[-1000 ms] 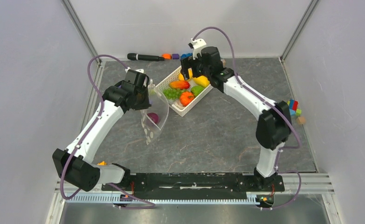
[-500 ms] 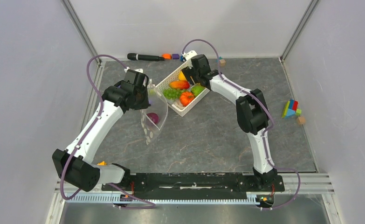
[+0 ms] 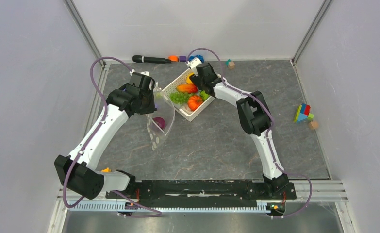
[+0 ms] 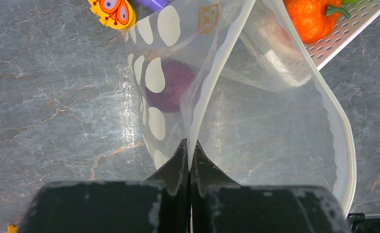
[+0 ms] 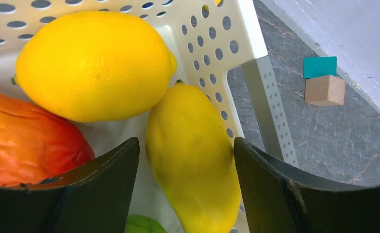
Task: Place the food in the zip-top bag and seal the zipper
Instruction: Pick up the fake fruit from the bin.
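Observation:
My left gripper point(image 4: 190, 148) is shut on the rim of the zip-top bag point(image 4: 256, 111), holding it upright with the mouth gaping. Its zipper point(image 4: 217, 73) runs up from the jaws, unsealed. A purple piece of food point(image 4: 171, 90) lies inside the bag point(image 3: 158, 128). My right gripper point(image 5: 185, 145) reaches into the white basket point(image 5: 217, 29), open, with a long yellow fruit point(image 5: 192, 155) between the fingers. The right finger touches it and a gap shows at the left finger. Beside it lie a lemon point(image 5: 93, 63), a red-orange piece point(image 5: 23, 141) and a green piece point(image 5: 141, 225). Grapes point(image 3: 179, 97) lie in the basket point(image 3: 185, 115).
A black microphone point(image 3: 151, 59) and small toy pieces point(image 3: 178, 58) lie along the back wall. Coloured blocks point(image 3: 303, 113) sit at the right, and a wooden block point(image 5: 323, 90) and a teal one point(image 5: 320, 66) lie just beyond the basket. A yellow toy point(image 4: 112, 9) lies near the bag.
The right arm has swung left and down into the back of the basket, and its jaws have narrowed around the long yellow fruit. The left arm and the bag have not moved.

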`<state>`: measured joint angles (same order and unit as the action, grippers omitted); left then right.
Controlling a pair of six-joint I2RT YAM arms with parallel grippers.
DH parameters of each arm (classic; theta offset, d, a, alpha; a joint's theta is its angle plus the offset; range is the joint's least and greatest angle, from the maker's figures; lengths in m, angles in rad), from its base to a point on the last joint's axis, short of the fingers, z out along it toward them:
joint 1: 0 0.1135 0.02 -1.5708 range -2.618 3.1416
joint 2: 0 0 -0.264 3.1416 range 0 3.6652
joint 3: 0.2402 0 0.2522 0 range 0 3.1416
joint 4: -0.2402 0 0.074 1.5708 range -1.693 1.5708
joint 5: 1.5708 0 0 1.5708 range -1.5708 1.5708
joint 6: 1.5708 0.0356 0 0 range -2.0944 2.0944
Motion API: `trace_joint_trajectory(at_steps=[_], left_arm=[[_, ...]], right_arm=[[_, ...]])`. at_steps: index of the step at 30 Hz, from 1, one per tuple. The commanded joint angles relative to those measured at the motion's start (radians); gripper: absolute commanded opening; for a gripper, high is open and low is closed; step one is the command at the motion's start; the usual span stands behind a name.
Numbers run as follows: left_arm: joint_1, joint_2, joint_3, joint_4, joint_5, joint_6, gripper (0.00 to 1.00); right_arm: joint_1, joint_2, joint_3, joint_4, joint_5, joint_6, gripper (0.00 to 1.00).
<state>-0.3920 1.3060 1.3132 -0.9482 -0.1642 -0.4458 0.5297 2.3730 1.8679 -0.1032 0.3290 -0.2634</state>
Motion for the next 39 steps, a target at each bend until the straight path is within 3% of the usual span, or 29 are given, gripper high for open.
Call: trace_joint_trajectory(at_steps=[1, 13, 18, 23, 33, 39], left_arm=[[0.007, -0.002, 0.012, 0.000, -0.002, 0.027, 0.02], [0.008, 0.001, 0.012, -0.001, 0.008, 0.027, 0.02], [0.008, 0.002, 0.012, 0.001, 0.021, 0.027, 0.02], [0.008, 0.005, 0.009, 0.008, 0.043, 0.027, 0.02], [0.007, -0.012, 0.001, 0.025, 0.084, 0.023, 0.02], [0.008, -0.011, 0.001, 0.026, 0.091, 0.024, 0.02]], right_arm=[[-0.006, 0.034, 0.039, 0.035, 0.079, -0.039, 0.74], [-0.007, 0.016, 0.017, 0.060, 0.212, -0.045, 0.36], [-0.008, -0.075, -0.079, 0.061, 0.234, -0.026, 0.27], [-0.008, -0.200, -0.184, 0.097, 0.161, 0.023, 0.18], [-0.008, -0.406, -0.322, 0.218, 0.051, 0.071, 0.15], [-0.008, -0.528, -0.401, 0.287, -0.093, 0.127, 0.13]])
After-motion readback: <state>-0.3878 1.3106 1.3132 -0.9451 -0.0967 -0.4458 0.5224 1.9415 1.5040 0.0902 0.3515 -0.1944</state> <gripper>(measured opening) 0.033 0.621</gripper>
